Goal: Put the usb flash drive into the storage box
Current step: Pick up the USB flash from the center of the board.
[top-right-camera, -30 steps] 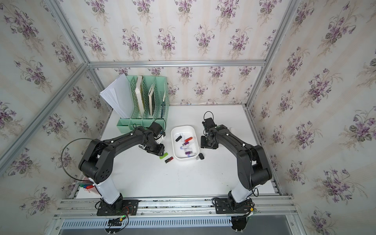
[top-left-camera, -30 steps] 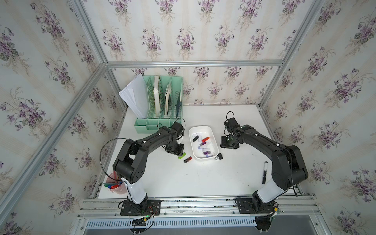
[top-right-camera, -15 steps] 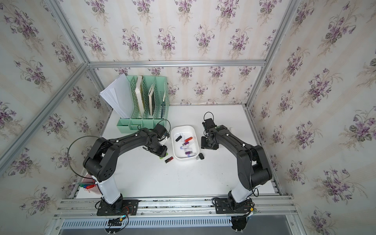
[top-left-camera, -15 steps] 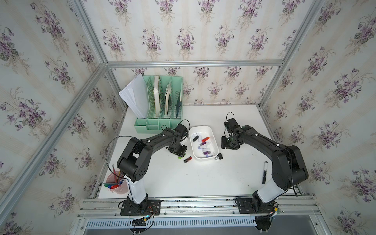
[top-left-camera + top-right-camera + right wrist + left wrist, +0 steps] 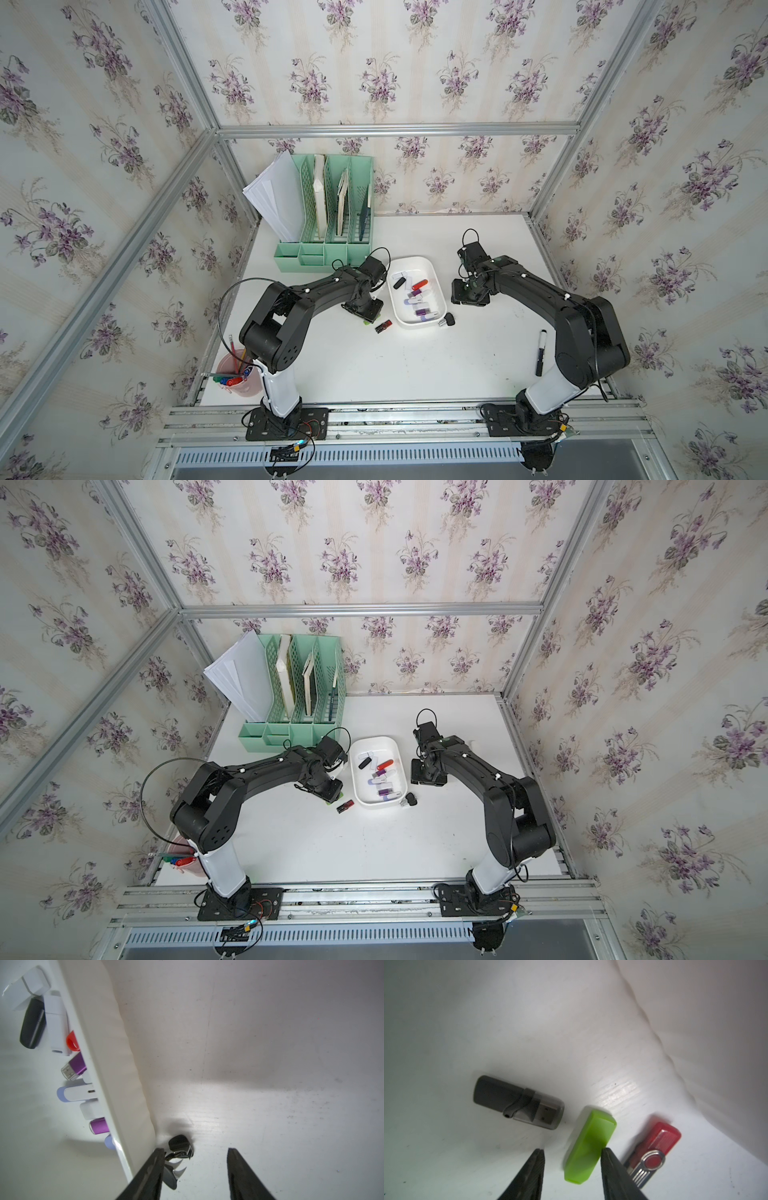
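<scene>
Shallow white storage box (image 5: 415, 264), rectangular with rounded corners, upright and open-topped. Holds a loose scatter of usb flash drives lying flat:

- toward the far end, a black drive (image 5: 399, 282) among white ones
- mid-box, a red drive (image 5: 419, 285)
- toward the near end, purple drives (image 5: 78, 1065) and a white-and-lilac drive (image 5: 76, 1093)

Outside the box, four more, all flat.

- Just beside the near right corner, a black swivel drive (image 5: 180, 1145) with a metal clip.
- Off the left wall, side by side and not touching: a dark grey drive (image 5: 517, 1102) with a clear cap over its plug, a lime-green drive (image 5: 589, 1147), and nearest the wall a red swivel drive (image 5: 658, 1142).
</scene>
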Controlling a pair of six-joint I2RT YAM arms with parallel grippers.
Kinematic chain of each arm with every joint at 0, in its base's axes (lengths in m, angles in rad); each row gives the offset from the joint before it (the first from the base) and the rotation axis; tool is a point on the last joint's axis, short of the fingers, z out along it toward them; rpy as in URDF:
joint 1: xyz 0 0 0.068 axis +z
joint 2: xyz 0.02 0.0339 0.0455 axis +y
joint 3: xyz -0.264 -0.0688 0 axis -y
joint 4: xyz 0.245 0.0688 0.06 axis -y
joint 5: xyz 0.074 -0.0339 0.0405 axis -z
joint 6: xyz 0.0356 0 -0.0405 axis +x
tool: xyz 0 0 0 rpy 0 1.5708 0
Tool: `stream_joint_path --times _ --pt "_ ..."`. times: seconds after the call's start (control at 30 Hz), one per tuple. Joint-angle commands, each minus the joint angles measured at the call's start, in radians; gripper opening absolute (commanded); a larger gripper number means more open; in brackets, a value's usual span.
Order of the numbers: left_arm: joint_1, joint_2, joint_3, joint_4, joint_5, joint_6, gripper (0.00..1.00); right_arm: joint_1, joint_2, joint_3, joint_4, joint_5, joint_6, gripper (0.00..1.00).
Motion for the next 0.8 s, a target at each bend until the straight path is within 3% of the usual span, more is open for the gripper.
stream_joint_path --times 0.0,0.33,0.77 --pt "-0.006 0.006 -0.002 0.008 0.019 -0.01 0.49 -0.001 -0.003 0.003 -0.007 0.004 -0.002 0.54" --pt "-0.016 0.031 -0.008 0.01 -0.001 -0.025 0.42 0.0 -0.005 -0.006 -0.006 0.005 -0.003 0.54" --pt "-0.017 0.036 -0.037 0.008 -0.008 -0.039 0.26 -0.001 -0.009 -0.009 -0.007 0.006 -0.003 0.54"
